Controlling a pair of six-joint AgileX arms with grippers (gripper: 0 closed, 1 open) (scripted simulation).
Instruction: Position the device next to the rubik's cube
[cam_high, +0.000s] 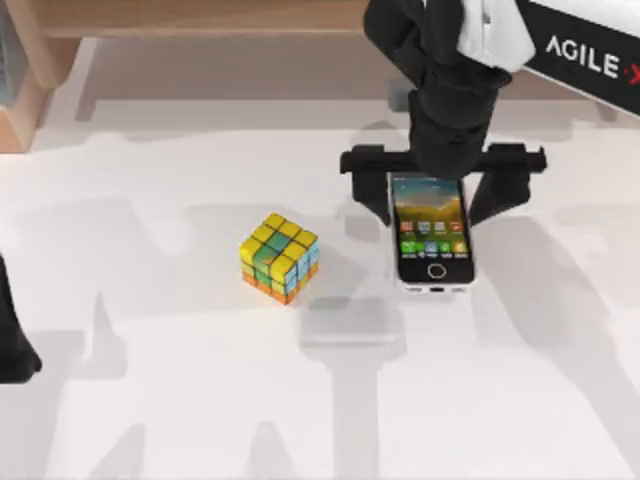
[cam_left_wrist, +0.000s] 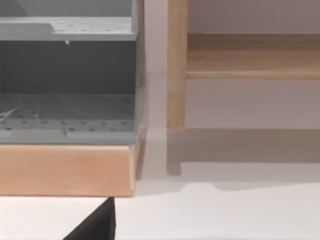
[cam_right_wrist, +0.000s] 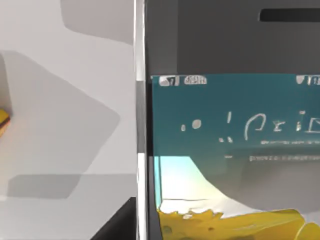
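Observation:
The device (cam_high: 432, 238), a slim smartphone with a lit icon screen and a round home button, lies lengthwise right of the table's middle. My right gripper (cam_high: 432, 205) comes down from above over its far end. One dark finger (cam_high: 377, 195) is against each long edge, so it is shut on the device. Its screen (cam_right_wrist: 230, 150) looms very close in the right wrist view. The rubik's cube (cam_high: 280, 257), mostly yellow on top, stands about a phone's length to the device's left, apart from it. A sliver of the cube (cam_right_wrist: 2, 122) shows in the right wrist view.
My left arm (cam_high: 12, 340) is parked at the table's left edge. A wooden rack with a grey perforated shelf (cam_left_wrist: 67, 115) stands at the back left. A wooden ledge (cam_high: 200, 18) runs along the far edge. White table (cam_high: 180, 400) lies in front of the cube.

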